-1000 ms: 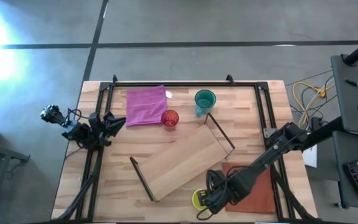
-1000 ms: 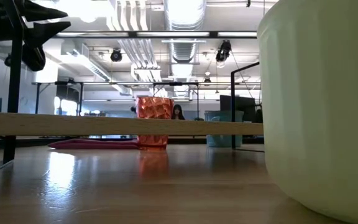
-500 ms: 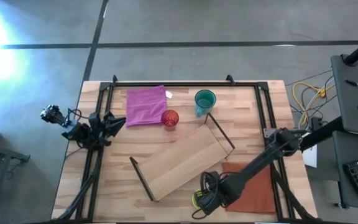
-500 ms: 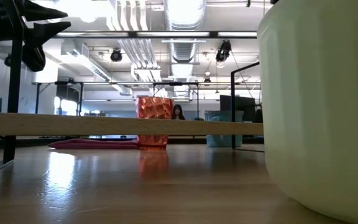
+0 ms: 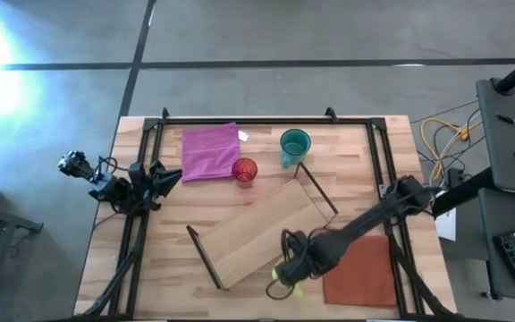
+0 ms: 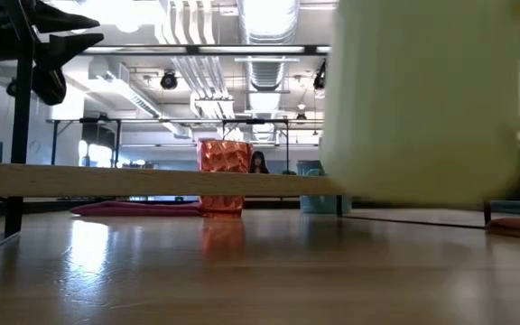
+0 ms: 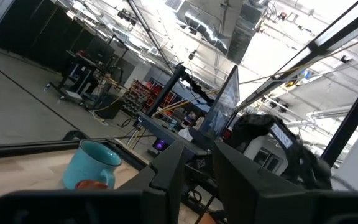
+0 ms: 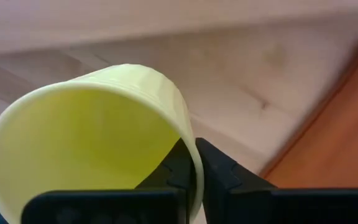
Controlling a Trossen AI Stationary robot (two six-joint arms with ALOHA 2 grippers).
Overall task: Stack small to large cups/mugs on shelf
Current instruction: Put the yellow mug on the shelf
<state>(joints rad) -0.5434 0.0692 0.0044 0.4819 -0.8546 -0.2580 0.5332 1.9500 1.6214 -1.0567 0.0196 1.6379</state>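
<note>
The yellow-green mug [image 5: 282,275] hangs just off the table beside the shelf's near right corner, with my right gripper [image 5: 291,266] shut on it. The shelf [image 5: 262,231], a light plank with dark wire frames at both ends, lies slantwise mid-table. Beyond it, the small orange-red cup [image 5: 245,170] and the teal mug [image 5: 295,146] stand on their bases on the table. My left gripper [image 5: 164,174] waits open at the left edge, touching nothing. My right gripper pinches the mug's rim [image 8: 190,151], with one finger [image 8: 178,169] inside the mug and the other [image 8: 219,173] outside its wall. The fingers come from above, slanting down. The mug [image 6: 422,99] hangs lifted clear of the table, roughly upright.
A pink cloth [image 5: 210,150] lies at the far left of the table, next to the orange-red cup. A brown square mat [image 5: 362,270] lies at the near right, beside the right arm. A dark metal frame [image 5: 266,121] runs around the table's edges.
My right gripper has shut on the yellow-green mug's rim and lifted it off the table. It has carried the mug toward the table's far side and slightly left, toward the shelf's near right corner.
</note>
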